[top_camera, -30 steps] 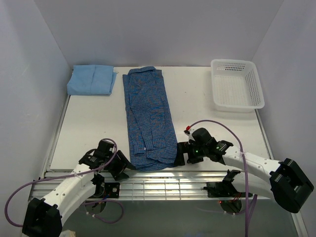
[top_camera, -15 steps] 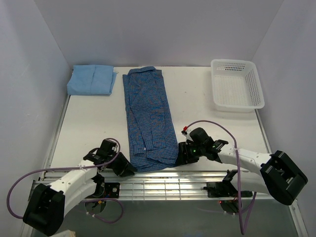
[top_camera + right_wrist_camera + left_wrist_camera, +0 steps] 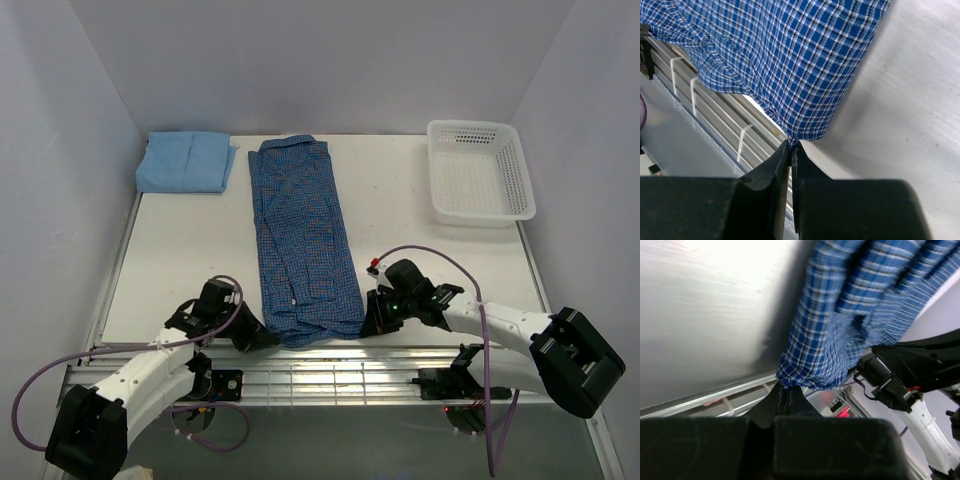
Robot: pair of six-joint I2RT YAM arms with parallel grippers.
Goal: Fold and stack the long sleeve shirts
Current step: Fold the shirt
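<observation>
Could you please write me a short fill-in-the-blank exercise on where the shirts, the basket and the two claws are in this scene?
1. The left claw and the right claw are each ____ on a near corner of the dark blue checked shirt.
2. The folded light blue shirt lies at the far ____ corner of the table.
3. The white mesh basket stands to the ____ of the dark blue checked shirt.

Missing words: shut; left; right
</observation>
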